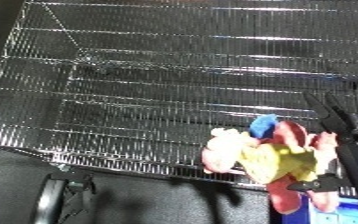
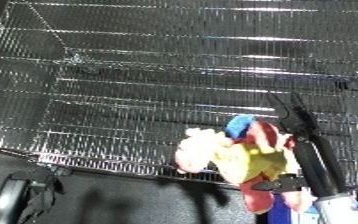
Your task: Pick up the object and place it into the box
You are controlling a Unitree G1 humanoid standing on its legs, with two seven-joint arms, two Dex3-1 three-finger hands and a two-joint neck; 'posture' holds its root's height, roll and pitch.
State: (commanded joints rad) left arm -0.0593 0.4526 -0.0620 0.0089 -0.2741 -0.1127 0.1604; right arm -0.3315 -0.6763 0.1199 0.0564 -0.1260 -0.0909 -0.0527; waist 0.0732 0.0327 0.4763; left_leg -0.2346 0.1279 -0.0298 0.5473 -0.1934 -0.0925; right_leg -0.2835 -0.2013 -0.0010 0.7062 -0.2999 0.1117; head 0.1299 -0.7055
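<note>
The right hand (image 1: 340, 150) grips a soft toy (image 1: 269, 160) (pink and yellow, with a blue patch on top), thumb across its legs and fingers running up its far side. The toy hangs just left of the palm, over the near rim of the wire bin (image 1: 113, 100)
</note>
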